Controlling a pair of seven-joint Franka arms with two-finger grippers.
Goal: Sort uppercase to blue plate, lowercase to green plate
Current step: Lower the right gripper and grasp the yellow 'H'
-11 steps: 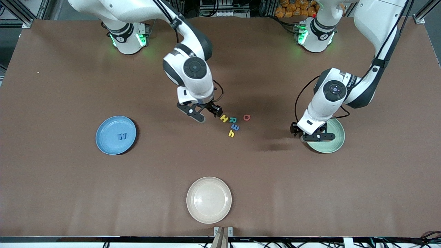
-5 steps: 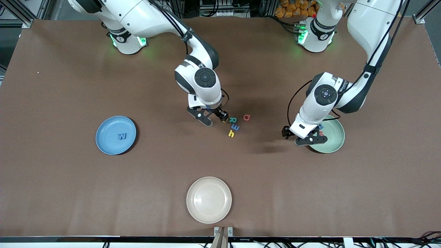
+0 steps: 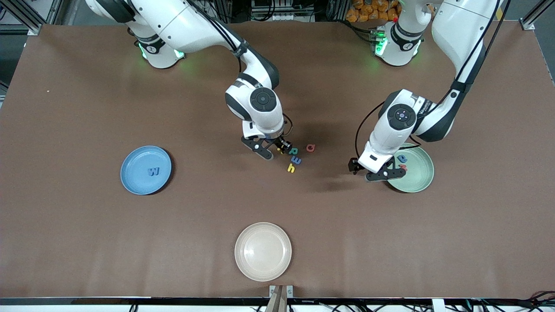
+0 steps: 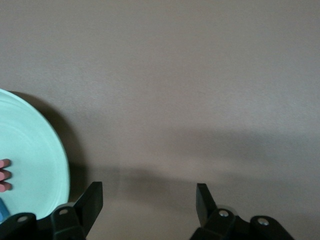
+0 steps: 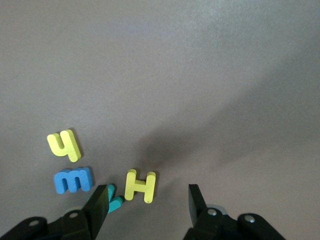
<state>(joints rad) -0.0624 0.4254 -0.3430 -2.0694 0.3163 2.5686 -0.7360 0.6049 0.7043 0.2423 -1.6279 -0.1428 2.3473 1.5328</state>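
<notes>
Front view: right tool [image 3: 274, 151] down low at the letter cluster in the middle of the desk [image 3: 86, 238], straddling the yellow H [image 3: 281, 150], mostly hidden under it. Just beside, green R [image 3: 294, 151], blue e [image 3: 296, 160] and yellow h [image 3: 291, 168]; red Q [image 3: 310, 147] a little apart, toward the left arm's end. Blue plate [image 3: 134, 182] well apart toward the right arm's end, blue W [image 3: 153, 171] already in it. Green plate [image 3: 418, 182] toward the left arm's end, holding a blue a [image 3: 402, 159] and a red m [image 3: 403, 166]. Left tool [image 3: 373, 172] spread and empty, over bare desk at the green plate's rim. Cream plate [image 3: 263, 251] nearest the camera, empty

Left wrist view: fingers [image 4: 90, 200] wide apart, nothing between; green plate [image 4: 35, 165] edge and red m [image 4: 4, 175] off to one side

Right wrist view: fingers [image 5: 97, 207] spread around the yellow H [image 5: 140, 185], not yet touching. Green R [image 5: 114, 197] tucked against one finger, so likely to get nudged or pinched along. Best to centre on the H, squeeze across its uprights, check the R stays out of the pinch, then lift straight up before heading for the blue plate
</notes>
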